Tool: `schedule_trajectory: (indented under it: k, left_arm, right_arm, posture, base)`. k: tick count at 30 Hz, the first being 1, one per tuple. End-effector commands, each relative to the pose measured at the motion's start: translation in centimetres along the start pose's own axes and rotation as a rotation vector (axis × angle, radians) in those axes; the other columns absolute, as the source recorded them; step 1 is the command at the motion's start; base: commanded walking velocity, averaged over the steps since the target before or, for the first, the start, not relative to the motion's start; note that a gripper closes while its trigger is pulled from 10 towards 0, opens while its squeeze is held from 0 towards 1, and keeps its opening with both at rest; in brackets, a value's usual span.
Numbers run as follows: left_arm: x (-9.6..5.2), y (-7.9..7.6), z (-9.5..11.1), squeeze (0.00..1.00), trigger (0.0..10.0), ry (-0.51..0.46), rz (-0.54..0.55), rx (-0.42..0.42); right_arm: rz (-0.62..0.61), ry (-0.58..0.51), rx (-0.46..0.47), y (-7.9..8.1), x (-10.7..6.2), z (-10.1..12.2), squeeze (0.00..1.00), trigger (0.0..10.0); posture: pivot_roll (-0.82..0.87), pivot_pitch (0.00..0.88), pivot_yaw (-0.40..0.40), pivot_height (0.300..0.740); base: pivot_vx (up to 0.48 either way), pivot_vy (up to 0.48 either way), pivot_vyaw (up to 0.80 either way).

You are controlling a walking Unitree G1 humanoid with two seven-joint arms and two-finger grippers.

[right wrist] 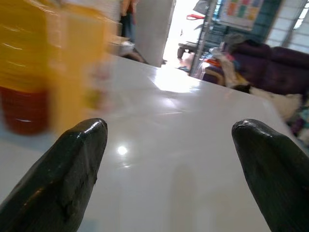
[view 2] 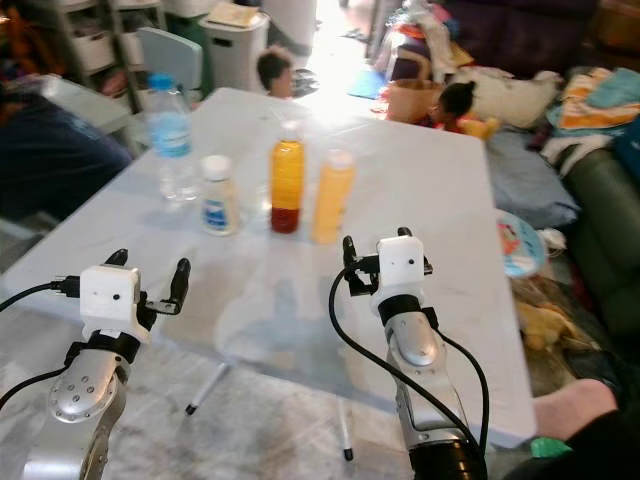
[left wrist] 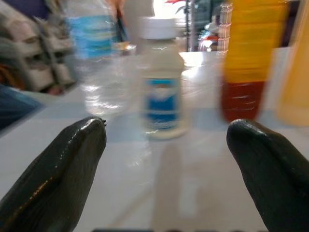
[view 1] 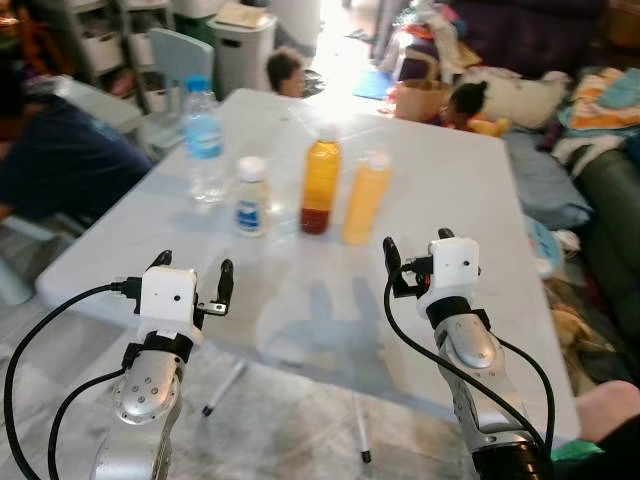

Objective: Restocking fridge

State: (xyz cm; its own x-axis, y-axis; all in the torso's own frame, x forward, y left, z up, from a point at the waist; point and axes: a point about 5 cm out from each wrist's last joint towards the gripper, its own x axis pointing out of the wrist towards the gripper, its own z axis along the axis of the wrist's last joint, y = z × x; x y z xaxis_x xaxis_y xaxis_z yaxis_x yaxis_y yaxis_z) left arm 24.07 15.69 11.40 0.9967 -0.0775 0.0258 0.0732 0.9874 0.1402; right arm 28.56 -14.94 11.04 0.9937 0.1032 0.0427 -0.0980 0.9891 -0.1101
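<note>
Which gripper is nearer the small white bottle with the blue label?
Left. The left gripper is open, short of the white bottle and pointed at it. The right gripper, also open, is off toward the orange bottles' side, farther away.

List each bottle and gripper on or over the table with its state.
water bottle: upright, capped
small white bottle: upright, capped
amber bottle: upright, capped
yellow bottle: upright, capped
left gripper: jaws open, empty
right gripper: jaws open, empty
</note>
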Motion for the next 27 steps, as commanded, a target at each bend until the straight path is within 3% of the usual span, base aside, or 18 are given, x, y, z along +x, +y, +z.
schedule_trajectory:
  k: [1, 7, 10, 16, 21, 24, 27]
  left_arm:
    - [0.0, -0.2, 0.1, 0.0, 10.0, 0.002, -0.01, 0.017]
    - [-0.3, 0.2, -0.3, 0.0, 10.0, 0.011, 0.047, 0.046]
    - [-0.3, 0.7, -0.6, 0.0, 10.0, 0.027, 0.087, 0.057]
    - [0.4, 0.1, -0.5, 0.0, 10.0, 0.026, 0.058, 0.053]
    - [0.7, 0.2, 0.1, 0.0, 10.0, 0.011, 0.044, 0.065]
    - [0.6, 1.4, 0.6, 0.0, 10.0, 0.005, 0.107, 0.091]
    - [0.5, 2.0, 0.8, 0.0, 10.0, 0.012, 0.117, 0.087]
  right_arm:
    - [-0.004, -0.01, 0.009, -0.2, 0.1, 0.2, 0.0, 10.0]
    - [0.01, -0.014, 0.018, 0.3, 0.0, 0.2, 0.0, 10.0]
    - [-0.013, -0.019, 0.06, -0.2, -1.1, 0.3, 0.0, 10.0]
    - [0.009, -0.018, 0.057, -0.5, -2.2, 0.0, 0.0, 10.0]
    - [0.08, -0.045, 0.047, -0.1, -1.6, 1.1, 0.0, 10.0]
    - [0.134, -0.044, 0.054, 0.0, -0.7, 2.1, 0.0, 10.0]
    - [0.101, -0.015, 0.027, 0.0, 0.1, 2.5, 0.0, 10.0]
  posture:
    - [0.08, 0.027, -0.081, 0.74]
    - [0.08, 0.031, -0.087, 0.74]
    - [0.07, 0.036, -0.066, 0.74]
    - [0.04, 0.053, -0.038, 0.74]
    - [0.05, 0.084, -0.03, 0.74]
    - [0.06, 0.124, -0.014, 0.74]
    - [0.06, 0.148, 0.004, 0.74]
  base:
    - [0.0, 0.0, 0.0]
    - [0.0, 0.0, 0.0]
    - [0.0, 0.0, 0.0]
    - [0.0, 0.0, 0.0]
    - [0.0, 0.0, 0.0]
    - [0.0, 0.0, 0.0]
    - [0.0, 0.0, 0.0]
